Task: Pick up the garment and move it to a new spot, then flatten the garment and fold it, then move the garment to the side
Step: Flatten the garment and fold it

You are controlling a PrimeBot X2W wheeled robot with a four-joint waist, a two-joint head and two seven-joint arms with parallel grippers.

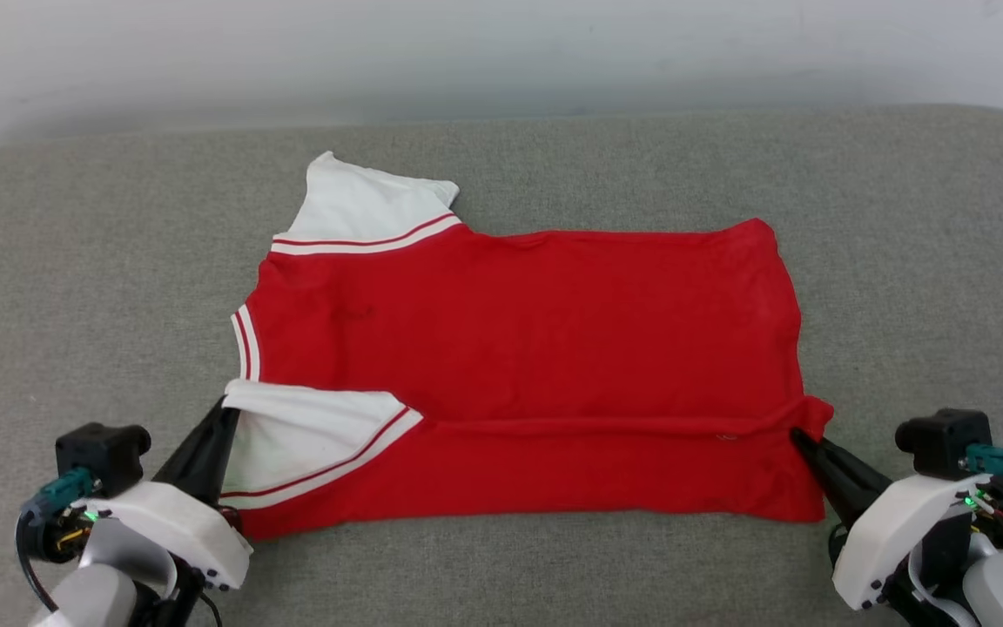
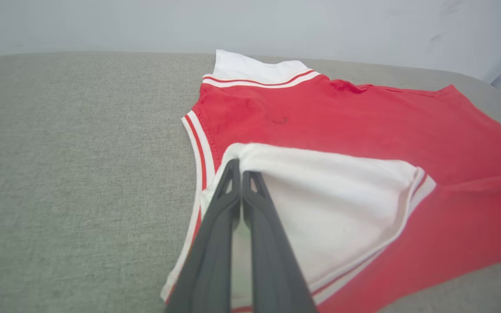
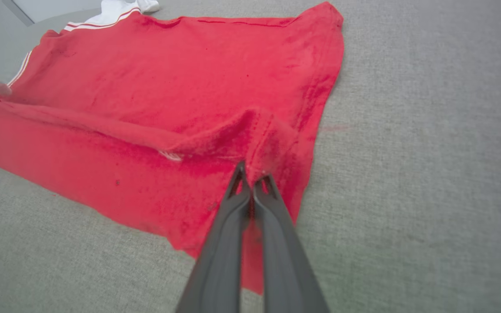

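— Where is the garment point(image 1: 519, 331)?

— Spread over the middle of the grey cloth-covered bench point(image 1: 75, 261), plain red side up. Its neck end lies toward the bench's left edge and its hem point(image 1: 784, 287) toward the right edge. The far sleeve point(image 1: 362, 205), white, points at the far edge. The near sleeve point(image 1: 301, 435) lies folded in over the red cloth by the near edge.

— And the fingers?

— The left gripper point(image 1: 223, 406) has its fingers pressed together, pinching the near sleeve at its outer corner. The right gripper point(image 1: 800, 434) has its fingers together too, clamped on a pinch of the hem at the near right corner, where the cloth bunches up.

— Anything between the two?

— A raised crease point(image 1: 606, 425) runs through the red cloth from one grip to the other.

— What else is around?

— A pale wall point(image 1: 501, 52) stands behind the far edge. The bench's grey cloth shows on every side of the garment.
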